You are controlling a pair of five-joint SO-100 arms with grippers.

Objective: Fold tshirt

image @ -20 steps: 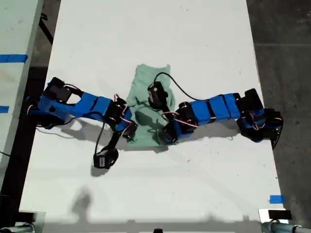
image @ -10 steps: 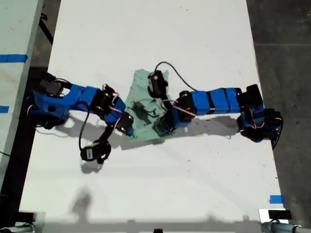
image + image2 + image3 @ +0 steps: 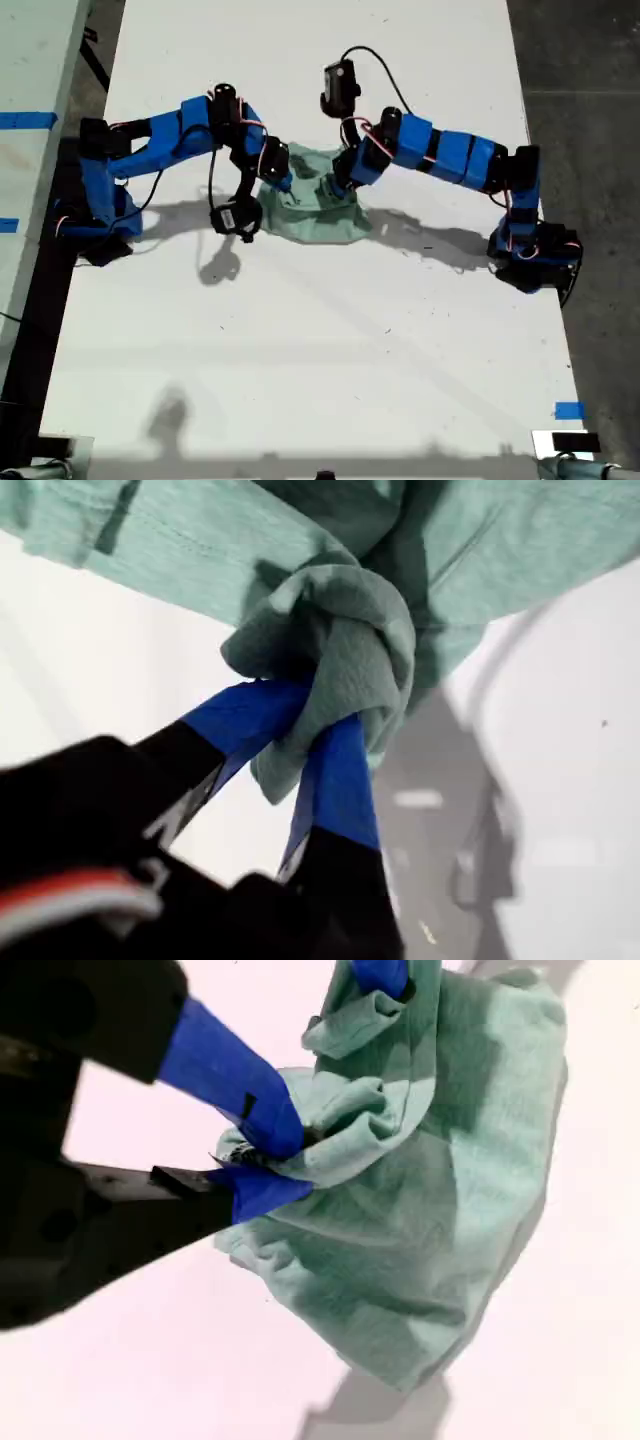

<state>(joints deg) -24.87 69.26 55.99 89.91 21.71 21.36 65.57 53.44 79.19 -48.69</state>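
Tshirt [image 3: 318, 205] hangs bunched between both arms, mid-table toward the far side in the exterior view. My first gripper [image 3: 310, 742] and my second gripper [image 3: 262, 1160] each clamp a cloth wad. Fold step under way; next, open both grippers and let the cloth go.

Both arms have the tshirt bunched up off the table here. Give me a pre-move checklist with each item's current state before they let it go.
1. My first pincer shut on the tshirt: ok, a wad of cloth sits between its blue tips.
2. My second pincer shut on the tshirt: ok, it pinches a fold.
3. Cloth lying flat: not ok, it hangs crumpled between the arms.
4. Both grips on matching corners: cannot tell, the cloth is bunched.
5. Bare table showing below the shirt in the exterior view: ok.
6. Camera cable away from the cloth: ok.
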